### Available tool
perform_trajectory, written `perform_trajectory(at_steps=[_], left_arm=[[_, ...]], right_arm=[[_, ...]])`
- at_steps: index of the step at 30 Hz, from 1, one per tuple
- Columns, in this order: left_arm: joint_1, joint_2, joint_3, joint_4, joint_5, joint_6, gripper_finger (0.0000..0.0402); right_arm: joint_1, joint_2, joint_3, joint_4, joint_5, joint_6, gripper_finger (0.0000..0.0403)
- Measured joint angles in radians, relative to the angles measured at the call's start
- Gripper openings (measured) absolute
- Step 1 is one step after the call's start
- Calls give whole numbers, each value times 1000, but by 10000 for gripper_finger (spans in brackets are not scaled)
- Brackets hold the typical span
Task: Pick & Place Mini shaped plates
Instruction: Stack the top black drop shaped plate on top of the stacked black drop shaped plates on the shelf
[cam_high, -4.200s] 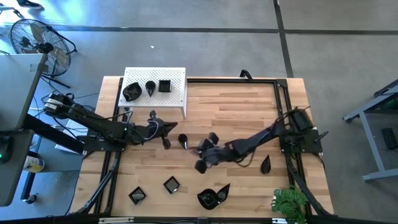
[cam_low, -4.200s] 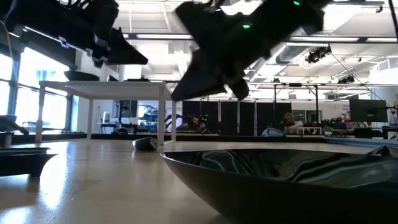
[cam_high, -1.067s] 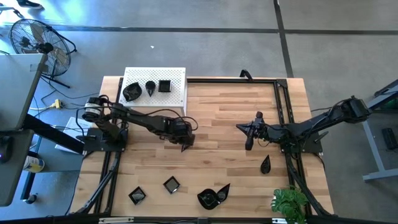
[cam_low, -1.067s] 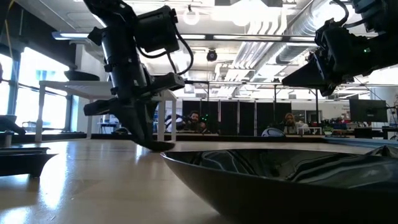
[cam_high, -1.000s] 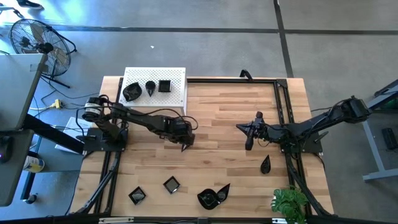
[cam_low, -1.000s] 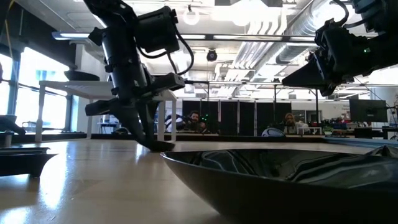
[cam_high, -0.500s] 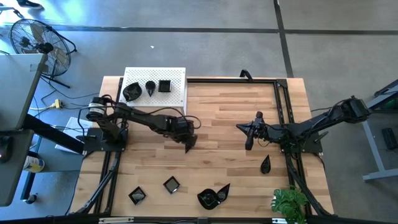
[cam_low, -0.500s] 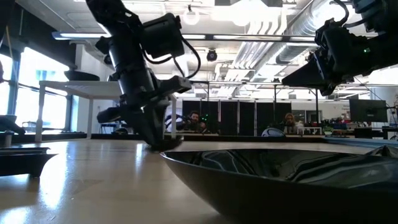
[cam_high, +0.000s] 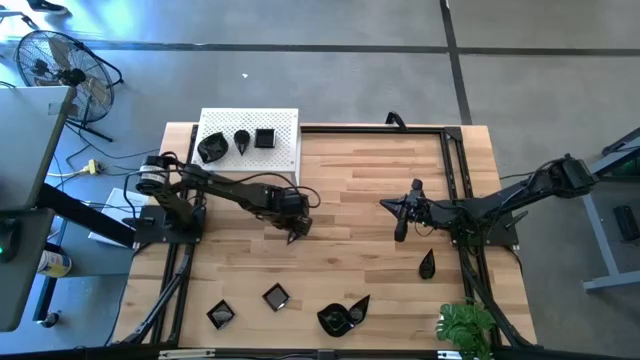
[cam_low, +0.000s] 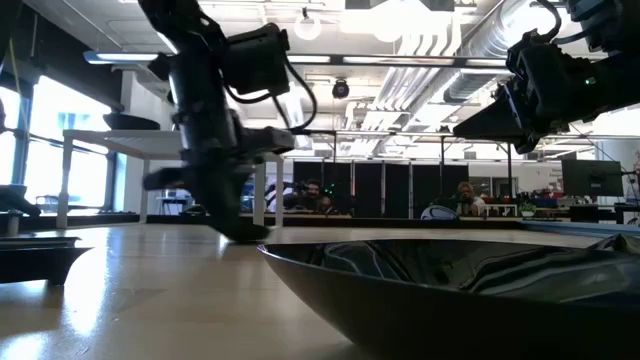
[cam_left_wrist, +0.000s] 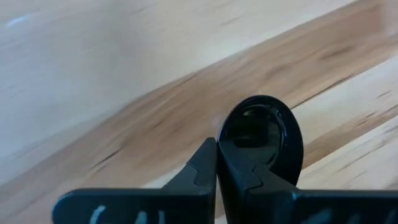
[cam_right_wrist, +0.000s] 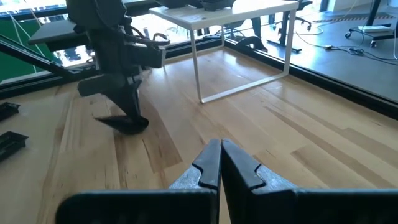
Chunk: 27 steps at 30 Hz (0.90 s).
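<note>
- Wooden table, pale planks, with a black frame round its edges; a white perforated stand at the far left corner, a plant at the near right corner, and a fan on the floor beyond.
- Left gripper is down at the table just in front of the stand. In its wrist view the fingers meet with no gap, and the small teardrop plate lies just ahead of the tips and a little to one side.
- Whether the tips have a bite on the plate's near rim I cannot tell. They overlap its edge, but the fingers look fully pressed together, which reads more like a miss or a bare nip.
- The plate's long axis runs roughly in line with the fingers, round bowl away from the claw.
- The right wrist view shows the same plate flat or nearly flat on the wood under that gripper; the low view agrees.
- Left arm pose: stretched out low from its base on the left edge, wrist bent steeply down.
- Right gripper hangs above the table's right half, fingers closed on nothing, well apart from that plate. The left arm is plainly the nearer.
- Other plates: three on the stand, two square ones and a large wavy dish along the near edge, and a teardrop near the right arm's base.
- Judgement: the coming move turns on the rim. If not truly held, reopen and go in deeper along the plate's axis.
</note>
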Motion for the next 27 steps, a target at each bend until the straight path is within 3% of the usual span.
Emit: perform_trajectory(at_steps=[9,19,23,27], left_arm=[[0,-213,31,-243,-14,29,1],[9,-621,31,-488,-257,28,1],[86,-744,39,-554,-309,35,1],[220,-776,120,-623,-347,136,1]], right_arm=[[0,0,0,2,-11,3,0],[0,0,0,8,-32,22,0],[0,2,0,11,-33,25,0],[0,2,0,16,-33,26,0]])
